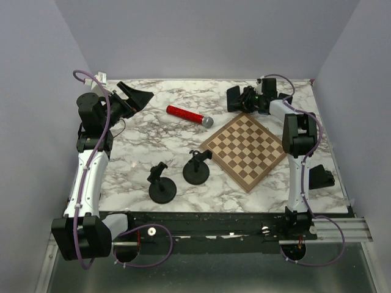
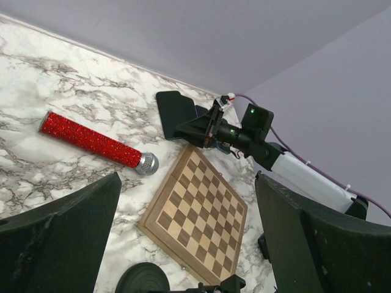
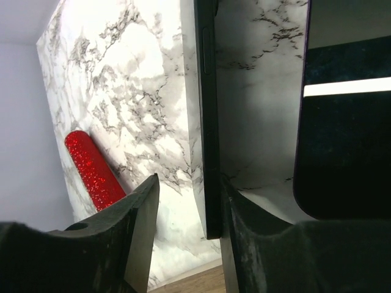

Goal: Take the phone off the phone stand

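Phone [image 1: 233, 99] is off both stands, at the far right of the tabletop [image 1: 140, 146], just beyond the chessboard's [image 1: 247, 151] far corner. Right hand [image 1: 247, 97] is on it: in the wrist view the phone sits edge-on between the parted fingers, against one finger with a visible gap to the other, so can't tell if it's actually gripped. Left hand [image 1: 135, 97] is raised at far left, wide open, empty. Two black phone stands [image 1: 162, 185] [image 1: 197, 169] sit near centre, both bare. A red microphone [image 1: 189, 115] lies between the hands.
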